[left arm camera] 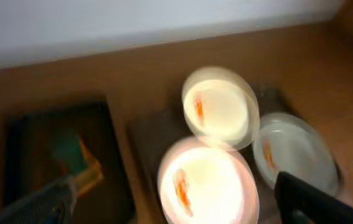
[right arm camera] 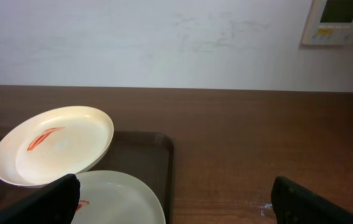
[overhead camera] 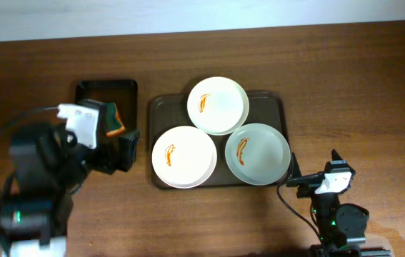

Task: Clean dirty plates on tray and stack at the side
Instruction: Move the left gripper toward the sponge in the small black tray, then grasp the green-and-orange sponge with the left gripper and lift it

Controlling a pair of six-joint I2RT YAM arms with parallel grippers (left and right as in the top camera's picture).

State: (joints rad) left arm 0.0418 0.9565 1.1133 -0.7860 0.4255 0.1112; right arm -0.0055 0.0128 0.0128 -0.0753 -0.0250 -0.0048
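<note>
Three plates lie on the dark brown tray (overhead camera: 276, 100), each with an orange-red sauce streak. A cream plate (overhead camera: 218, 105) is at the back, a white plate (overhead camera: 184, 156) at front left, and a pale mint plate (overhead camera: 257, 153) at front right. My left gripper (overhead camera: 123, 146) is open and empty, just left of the tray. In the left wrist view its fingers (left arm camera: 176, 186) frame the white plate (left arm camera: 210, 183), with the cream plate (left arm camera: 220, 109) and the mint plate (left arm camera: 294, 152) beyond. My right gripper (overhead camera: 313, 163) is open and empty, right of the tray. In the right wrist view its fingers (right arm camera: 175, 183) sit beside the mint plate (right arm camera: 117, 199), with the cream plate (right arm camera: 55, 146) behind.
A small black tray (overhead camera: 106, 89) sits left of the brown tray and holds a green and orange sponge (overhead camera: 113, 120). The sponge (left arm camera: 76, 158) also shows in the left wrist view. Bare wooden table (overhead camera: 359, 93) lies right of the brown tray. A wall runs along the back edge.
</note>
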